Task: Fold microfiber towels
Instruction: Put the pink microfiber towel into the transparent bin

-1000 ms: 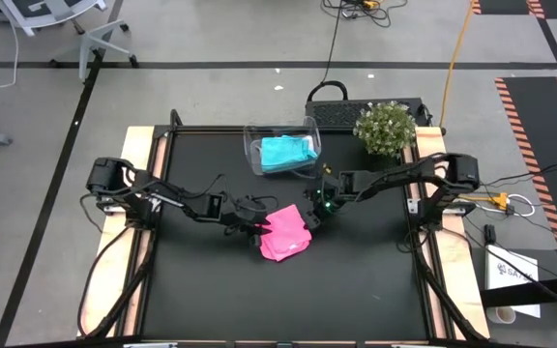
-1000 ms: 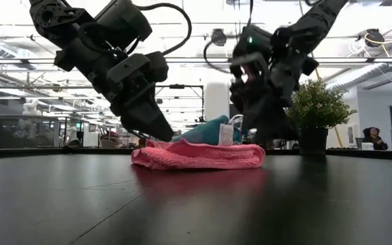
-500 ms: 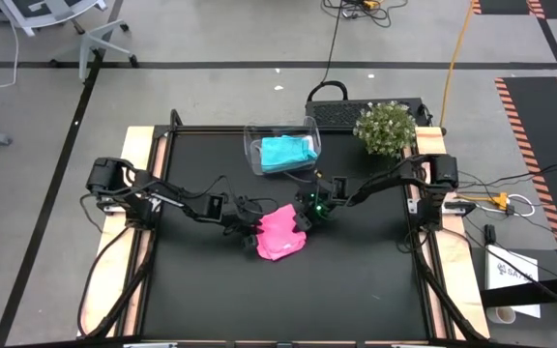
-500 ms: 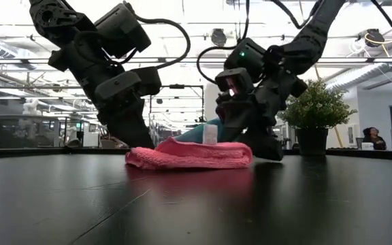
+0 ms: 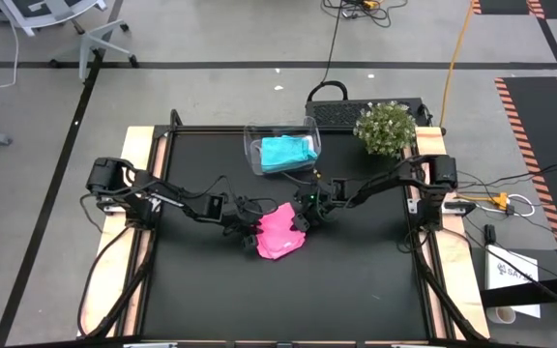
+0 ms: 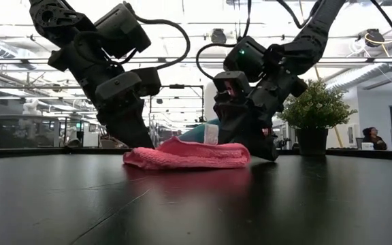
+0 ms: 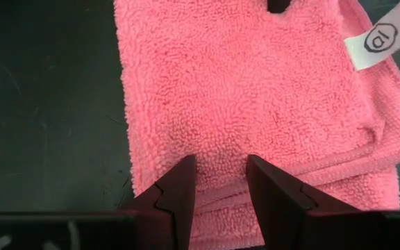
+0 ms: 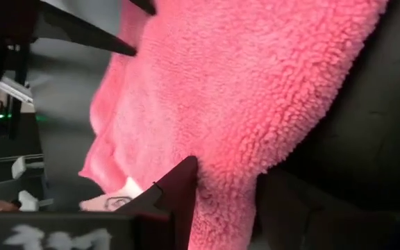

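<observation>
While the pink towel (image 5: 280, 234) lies folded near the middle of the black bench (image 5: 356, 280), both arms press in on it from either side. The left gripper (image 7: 221, 182) sits at one edge, its fingers (image 7: 179, 187) apart with the folded layers between them. The right gripper (image 8: 224, 187) has its fingers (image 8: 176, 194) spread around the opposite edge. A white tag (image 7: 379, 42) (it has a round mark on it) sticks out of one corner. The teal towel (image 5: 288, 152) rests in the clear tub (image 5: 252, 155) at the back, beside a small plant (image 5: 385, 128).
</observation>
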You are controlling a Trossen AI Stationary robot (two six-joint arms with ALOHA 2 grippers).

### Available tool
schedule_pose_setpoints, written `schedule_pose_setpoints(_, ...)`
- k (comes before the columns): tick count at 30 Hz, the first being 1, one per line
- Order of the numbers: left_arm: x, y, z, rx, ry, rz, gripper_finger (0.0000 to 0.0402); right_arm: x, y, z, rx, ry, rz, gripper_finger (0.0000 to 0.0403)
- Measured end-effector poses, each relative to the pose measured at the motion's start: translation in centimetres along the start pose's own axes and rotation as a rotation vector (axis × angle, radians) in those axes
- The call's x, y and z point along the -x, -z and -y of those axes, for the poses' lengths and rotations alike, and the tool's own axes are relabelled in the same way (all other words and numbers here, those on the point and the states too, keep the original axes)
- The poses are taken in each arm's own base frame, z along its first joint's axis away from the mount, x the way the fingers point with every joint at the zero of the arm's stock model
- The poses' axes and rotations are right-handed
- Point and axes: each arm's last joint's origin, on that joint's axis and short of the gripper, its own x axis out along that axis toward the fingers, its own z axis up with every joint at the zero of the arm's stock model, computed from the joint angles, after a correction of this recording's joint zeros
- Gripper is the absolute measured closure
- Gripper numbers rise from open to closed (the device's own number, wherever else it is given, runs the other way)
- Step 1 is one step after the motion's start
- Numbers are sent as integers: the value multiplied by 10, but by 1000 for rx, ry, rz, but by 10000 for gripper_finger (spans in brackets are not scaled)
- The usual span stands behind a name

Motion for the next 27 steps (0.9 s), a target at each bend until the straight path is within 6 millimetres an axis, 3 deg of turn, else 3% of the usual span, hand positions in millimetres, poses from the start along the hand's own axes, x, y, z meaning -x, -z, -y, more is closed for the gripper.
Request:
schedule_pose_setpoints(10, 6, -2, -4, 125, -43, 2, 268, -9, -2, 3, 32, -31, 17, 328)
schedule_pose_setpoints(15, 25, -10, -10, 224, -51, 29, 268, -8, -2, 2, 43, -31, 15, 325)
schedule_pose_setpoints(21, 50, -1, -17, 534, -89, -93, 268, -9, -2, 2, 42, -30, 14, 319)
schedule_pose_setpoints(27, 51, 5, -5, 681, -63, -136, 268, -9, -1, 3, 47, -28, 12, 319)
